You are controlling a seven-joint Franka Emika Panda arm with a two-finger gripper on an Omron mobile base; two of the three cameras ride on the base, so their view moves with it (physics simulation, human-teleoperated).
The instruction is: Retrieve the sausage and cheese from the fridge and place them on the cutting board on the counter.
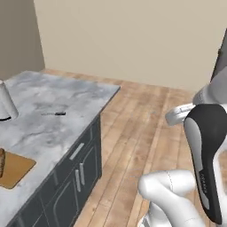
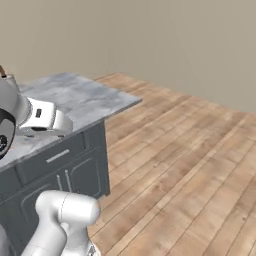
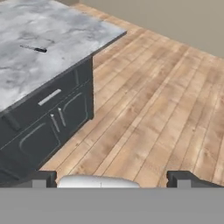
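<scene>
Grey-white veined marble counter [image 1: 48, 111] over dark grey cabinets [image 1: 75, 177] carries a thin tan-brown wooden cutting board [image 1: 15, 168] at its near left edge, with a brownish item, cut off by the frame, resting on the board's left end. A small dark utensil [image 1: 55, 113] lies mid-counter. Above the wooden floor [image 3: 162, 109], the two-finger gripper [image 3: 113, 179] has its tips spread wide, holding nothing.

Grey-white veined marble counter top [image 1: 53, 111], smooth, over matt dark grey cabinet fronts [image 3: 48, 127] with silver metal bar handles; tan wooden cutting board [image 1: 15, 168]; plank wood floor [image 2: 190, 165].
</scene>
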